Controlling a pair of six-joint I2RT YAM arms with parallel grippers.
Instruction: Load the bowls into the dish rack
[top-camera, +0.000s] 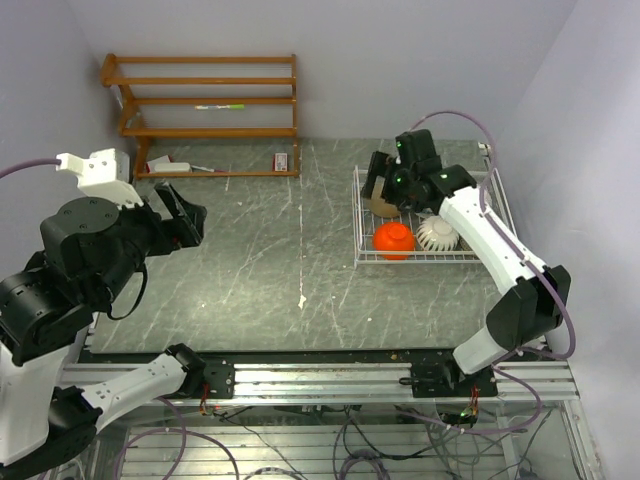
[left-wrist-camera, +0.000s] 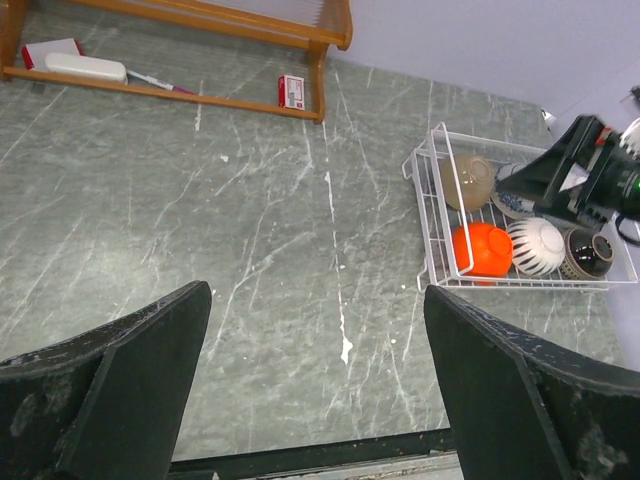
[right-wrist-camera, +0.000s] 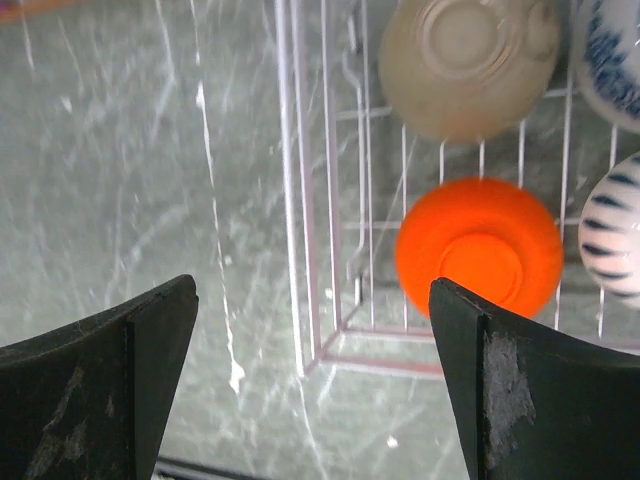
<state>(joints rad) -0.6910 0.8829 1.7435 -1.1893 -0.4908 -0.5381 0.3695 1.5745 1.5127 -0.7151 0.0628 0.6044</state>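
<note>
**Mia:** On the right side of the table (top-camera: 260, 270), where are the bowls now?

**Tom:** All those I can see are inside the white wire rack (top-camera: 358, 215). The orange bowl (top-camera: 394, 239) is in the near left corner, upside down. The tan bowl (top-camera: 383, 205) is behind it, and the striped white bowl (top-camera: 437, 235) is just beside the orange one. From the wrist views I also see a blue-and-white bowl (right-wrist-camera: 610, 60) and a dark bowl (left-wrist-camera: 588, 255) further right. No bowl is on the table itself.

**Mia:** And the hands?

**Tom:** The right gripper (right-wrist-camera: 312, 290) hangs over the left edge of the rack with its fingers wide apart and nothing between them. The left gripper (left-wrist-camera: 318, 292) is far away over the left of the table, also spread and empty.

**Mia:** How do such bowls handle?

**Tom:** I think they are light and stiff, with smooth sides that can slip, and some look like ceramic, so they may chip against the wire. When a bowl is upside down, I would take it across the small foot ring or over the round body. When it is upright, on the rim.

**Mia:** What about the surface?

**Tom:** It is a grey-green, marble-like top, flat and hard, so a dropped bowl could break. A wooden shelf (top-camera: 210, 100) stands at the back left with a few small things on it, and pale walls close the room behind and to the right.
</note>
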